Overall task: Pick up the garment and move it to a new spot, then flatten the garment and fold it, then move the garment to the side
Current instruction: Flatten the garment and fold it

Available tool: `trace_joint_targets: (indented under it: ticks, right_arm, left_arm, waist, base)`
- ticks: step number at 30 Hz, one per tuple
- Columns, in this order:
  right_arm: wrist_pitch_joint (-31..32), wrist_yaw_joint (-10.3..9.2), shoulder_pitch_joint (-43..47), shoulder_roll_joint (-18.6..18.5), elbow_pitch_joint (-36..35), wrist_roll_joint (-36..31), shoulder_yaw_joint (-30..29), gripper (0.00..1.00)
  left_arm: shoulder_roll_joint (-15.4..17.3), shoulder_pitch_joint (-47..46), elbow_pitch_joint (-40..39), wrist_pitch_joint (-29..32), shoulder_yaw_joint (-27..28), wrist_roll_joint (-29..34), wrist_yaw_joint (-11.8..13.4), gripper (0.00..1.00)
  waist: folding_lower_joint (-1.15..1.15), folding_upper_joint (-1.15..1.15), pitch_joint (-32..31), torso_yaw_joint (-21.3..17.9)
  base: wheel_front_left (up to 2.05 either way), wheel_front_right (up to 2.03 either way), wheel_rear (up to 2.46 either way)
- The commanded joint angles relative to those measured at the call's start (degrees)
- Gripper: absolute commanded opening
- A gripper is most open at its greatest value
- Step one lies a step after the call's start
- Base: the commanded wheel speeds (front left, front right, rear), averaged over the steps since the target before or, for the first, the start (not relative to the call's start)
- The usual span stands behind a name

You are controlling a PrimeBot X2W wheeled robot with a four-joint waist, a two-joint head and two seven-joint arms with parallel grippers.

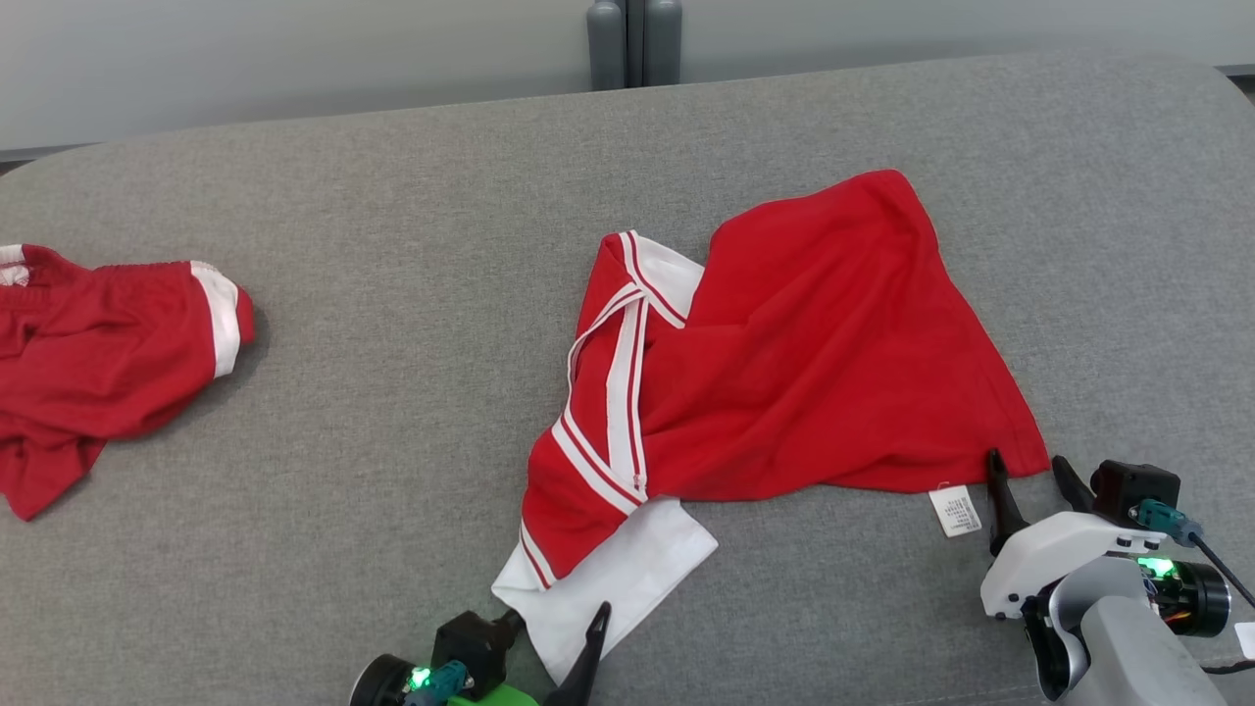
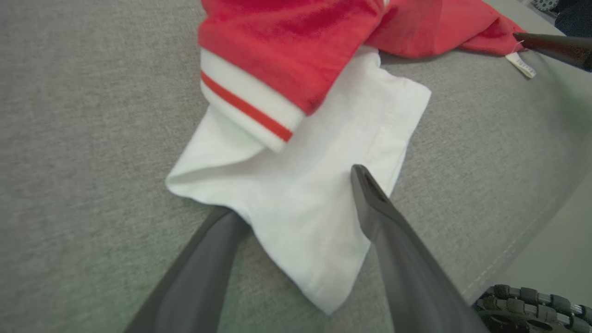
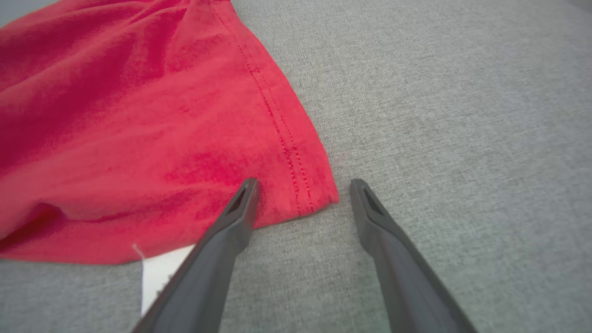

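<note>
At the near edge, the left gripper (image 1: 554, 618) straddles the red jersey (image 1: 814, 343) by its white sleeve (image 1: 637, 569). The right gripper (image 1: 1028, 461) straddles the hem corner (image 3: 319, 194). Both are spread; flattening seems in hand, so next pinch each.

The red fabric garment (image 1: 814, 343) with white-striped trim lies crumpled on the grey worktop (image 1: 392, 196). Its white panel (image 1: 627, 569) spreads flat.

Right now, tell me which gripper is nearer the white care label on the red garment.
Right. The right gripper sits open at the garment hem corner, just beside the care label; the left gripper is across the garment, open at the white sleeve.
</note>
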Motion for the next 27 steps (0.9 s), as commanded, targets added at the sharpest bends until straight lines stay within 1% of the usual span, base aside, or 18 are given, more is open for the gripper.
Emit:
trace_joint_targets:
  ticks: [1, 6, 15, 17, 18, 19, 20, 21, 23, 27]
  right_arm:
    - [-0.1, -0.06, -0.3, 0.0, 0.7, 0.5, 0.2, 1.00]
    - [0.0, -0.02, -0.5, 1.4, 0.8, 2.2, 3.1, 1.00]
    - [0.1, 0.00, -2.4, 2.7, 1.4, 10.1, 7.9, 1.00]
    - [0.2, 0.00, -2.7, 2.8, 2.0, 10.8, 9.0, 1.00]
    - [0.2, 0.01, -3.0, 2.7, 2.4, 11.1, 9.4, 1.00]
    - [0.2, 0.01, -3.2, 2.6, 2.7, 11.2, 9.4, 0.51]
    - [0.2, 0.01, -3.4, 2.3, 3.1, 11.2, 9.3, 0.28]
    - [0.2, 0.00, -3.5, 2.1, 3.4, 10.9, 9.1, 0.00]
    - [0.2, -0.01, -3.6, 2.1, 3.5, 10.4, 8.7, 0.00]
    - [0.0, -0.02, -3.2, 1.6, -0.3, 9.6, 7.6, 0.00]
  left_arm:
    - [0.3, -0.7, 0.2, 0.4, -0.3, -0.4, -0.3, 1.00]
    - [0.4, -1.1, -0.4, 0.4, -0.3, -0.7, -0.3, 1.00]
    - [0.4, -2.4, -1.3, 0.3, -0.5, -1.0, -0.3, 1.00]
    - [0.3, -2.5, -1.2, 0.3, -0.7, -1.3, -0.2, 1.00]
    - [0.2, -2.7, -0.9, 0.3, -1.1, -1.6, -0.2, 0.98]
    - [0.2, -2.8, -0.6, 0.3, -1.3, -1.8, -0.2, 0.44]
    - [0.1, -2.9, -0.3, 0.3, -1.6, -2.2, -0.2, 0.11]
    - [0.0, -2.9, -0.1, 0.3, -2.0, -2.6, -0.2, 0.00]
    - [-0.1, -3.1, 0.2, 0.3, -2.6, -3.6, -0.2, 0.00]
    - [0.0, -3.6, -1.2, 0.3, -2.7, -5.5, -0.2, 0.00]
  waist:
    - [0.00, 0.00, 0.2, 0.2]
    - [0.00, 0.00, 0.9, 0.3]
    - [0.00, 0.00, 2.2, 0.5]
    - [0.00, 0.00, 2.4, 0.6]
    - [0.00, 0.00, 2.5, 0.7]
    - [0.00, 0.00, 2.5, 0.7]
    - [0.00, 0.00, 2.5, 0.8]
    - [0.00, 0.00, 2.6, 0.9]
    - [0.00, 0.00, 2.6, 0.9]
    - [0.00, 0.00, 2.2, 1.0]
  base:
    - [0.00, 0.00, 0.00]
    - [0.00, 0.00, 0.00]
    - [0.00, 0.00, 0.00]
    - [0.00, 0.00, 0.00]
    - [0.00, 0.00, 0.00]
    - [0.00, 0.00, 0.00]
    - [0.00, 0.00, 0.00]
    - [0.00, 0.00, 0.00]
    - [0.00, 0.00, 0.00]
    - [0.00, 0.00, 0.00]
